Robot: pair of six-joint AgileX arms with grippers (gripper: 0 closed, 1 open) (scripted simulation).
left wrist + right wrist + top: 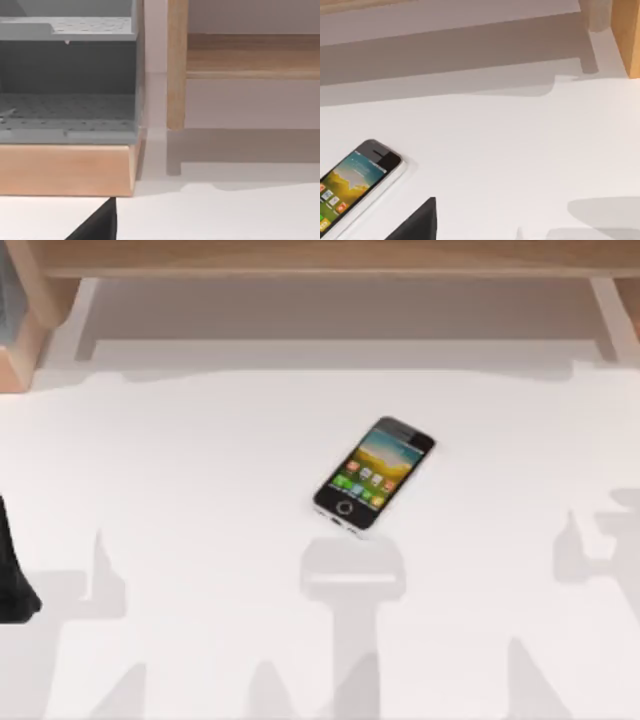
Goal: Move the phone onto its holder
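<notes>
Whether either pincer stands open or closed cannot be told. A dark part of the left arm sits at the nine o'clock edge of the white table in the top view, low and parked. A black wedge juts into the left wrist view over the tabletop, and a like black wedge juts into the right wrist view; neither touches anything.

The phone lies flat and face up just right of the table's centre, turned so its top end points toward one o'clock and its round home button toward seven o'clock. Its screen is lit, with a sunset wallpaper and rows of coloured app icons; no writing on it can be read. In the right wrist view the phone lies near the wedge, apart from it.

In the left wrist view a grey perforated shelf unit stands on a wooden base, beside a wooden post.
</notes>
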